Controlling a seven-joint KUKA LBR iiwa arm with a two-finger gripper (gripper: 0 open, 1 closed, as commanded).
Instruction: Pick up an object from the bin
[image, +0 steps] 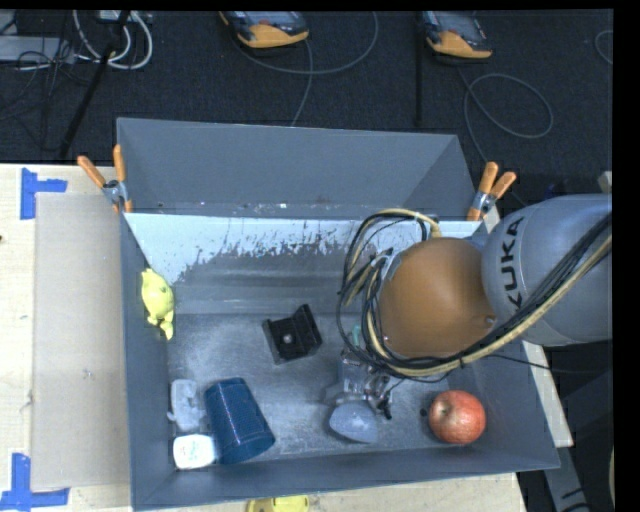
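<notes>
Fingers (352, 388): spread or pressed together cannot be told, as cables and the wrist cover hide the gap. Gripper (366, 400) is low at the front right of the bin (300, 190), directly above a grey-blue lump (350, 425). Apple (458, 417) lies just right of the lump, black block (292, 335) behind-left.

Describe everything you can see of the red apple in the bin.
The apple is round and red with paler yellowish patches, its skin smooth-looking. It rests on the bin floor near the view's lower right corner, right of a grey-blue rounded thing below the gripper. It stands apart from both.
</notes>
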